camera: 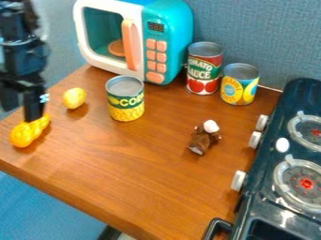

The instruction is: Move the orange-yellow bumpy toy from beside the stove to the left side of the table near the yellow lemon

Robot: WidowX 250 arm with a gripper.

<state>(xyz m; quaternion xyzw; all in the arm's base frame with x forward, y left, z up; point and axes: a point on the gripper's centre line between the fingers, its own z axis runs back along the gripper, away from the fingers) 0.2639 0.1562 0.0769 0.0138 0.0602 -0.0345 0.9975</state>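
Jaws of the black gripper (pixel 33 116) hang at the left of the bench (pixel 132 173), pointing down, directly at the far end of a lumpy yellow thing (pixel 22 135). How far apart they stand, and whether they have hold of it, I cannot tell; the overlap is, I think, at least contact. That yellow thing lies at the bench's left edge, lengthwise toward the near left, so its far end falls right under the arm.

Just to the right and farther back rests a smaller yellow lemon-like toy (pixel 74 98), apart from the jaws. Next comes a yellow-and-green can (pixel 126 99), upright on its flat base for steadiness. Toward the right, a brown toy with a white top (pixel 202 137) lies near the middle, its soft-looking shape probably unfit to stand.

Along the far side, a red-labelled can (pixel 203 68) and a yellow-and-blue can (pixel 239 84) stand upright close together beside the teal toy microwave (pixel 139 37), which likely backs onto the wall to leave its door facing the bench. At right, the dark toy stove (pixel 264 161) turns its knobs (pixel 238 180) toward the bench.

Counted: two yellow toys, three cans, one brown toy, one microwave, one stove with two burners (pixel 306 183) and four pale knobs in sight.
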